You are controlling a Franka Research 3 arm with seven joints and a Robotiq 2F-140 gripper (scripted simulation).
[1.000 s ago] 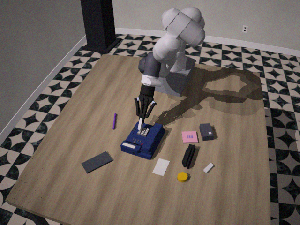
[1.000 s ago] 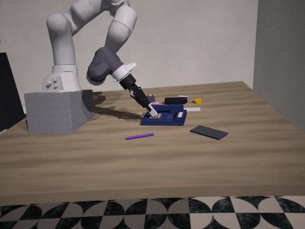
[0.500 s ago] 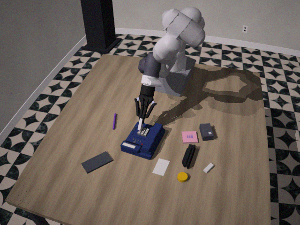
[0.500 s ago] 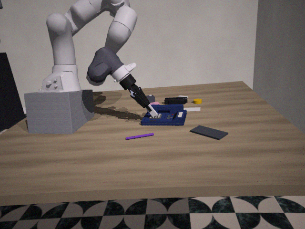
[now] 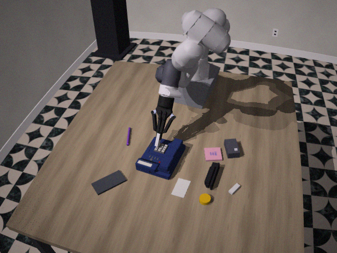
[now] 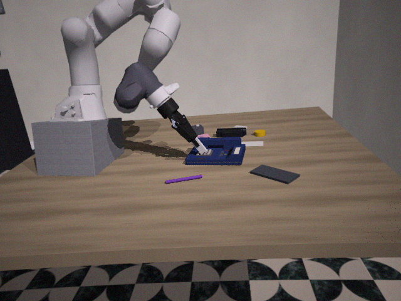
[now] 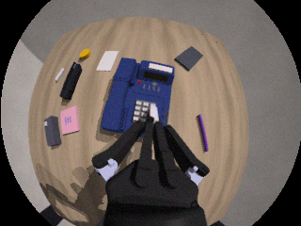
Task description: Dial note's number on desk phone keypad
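Note:
The dark blue desk phone (image 5: 161, 159) sits mid-table, also in the exterior view (image 6: 216, 154) and the wrist view (image 7: 139, 94). Its grey keypad (image 5: 161, 148) lies on the top face, with the handset (image 5: 178, 156) in the cradle along the right side. My gripper (image 5: 157, 143) is shut, with nothing between the fingers. Its closed white fingertips touch the keypad at its near left corner, as the exterior view (image 6: 201, 148) also shows. The pink note (image 5: 212, 153) lies to the right of the phone; its writing is too small to read.
A purple pen (image 5: 128, 136) lies left of the phone. A dark grey flat slab (image 5: 108, 182) is at the front left. A white card (image 5: 180, 187), a black stapler (image 5: 211, 175), a yellow disc (image 5: 205, 198), a small white block (image 5: 234, 188) and a grey box (image 5: 231, 147) lie to the right.

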